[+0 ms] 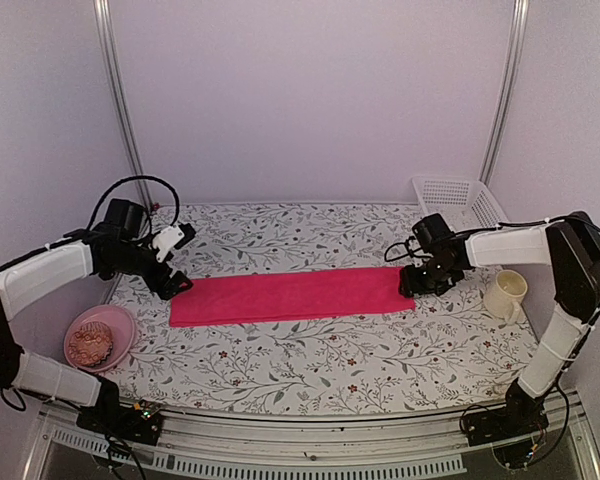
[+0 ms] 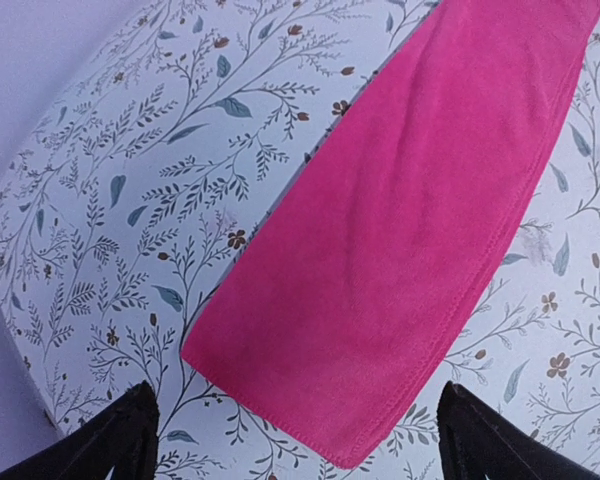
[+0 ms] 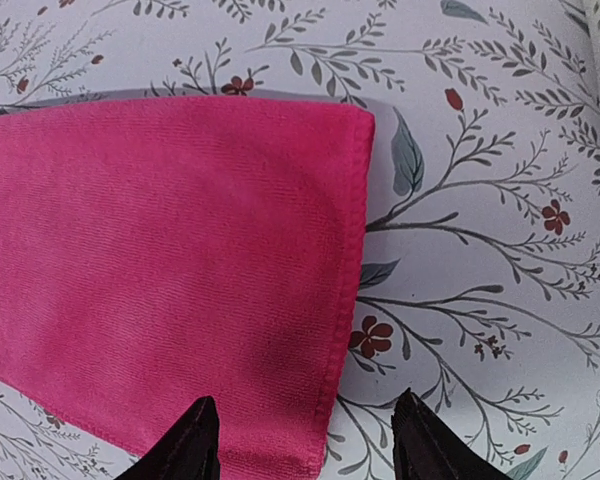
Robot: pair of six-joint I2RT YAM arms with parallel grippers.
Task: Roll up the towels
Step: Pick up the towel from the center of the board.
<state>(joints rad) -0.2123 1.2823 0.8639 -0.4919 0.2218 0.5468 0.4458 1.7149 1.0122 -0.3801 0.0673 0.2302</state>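
Pink towel (image 1: 290,296) lies flat on the floral bench (image 1: 330,365), a long strip reaching from hand to hand. Left hand (image 1: 177,285) fingers apart, towel's end corner between them. Right hand (image 1: 413,283) fingers apart at the other end, one finger over towel, one over bare bench.

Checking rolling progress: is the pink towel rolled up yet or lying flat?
Flat, not rolled. The pink towel lies as a long strip on the table; both wrist views show its ends flat, no coil started.

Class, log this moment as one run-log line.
phase: pre-roll | pink towel: flat strip | left gripper: open, over left end | right gripper: open, over right end
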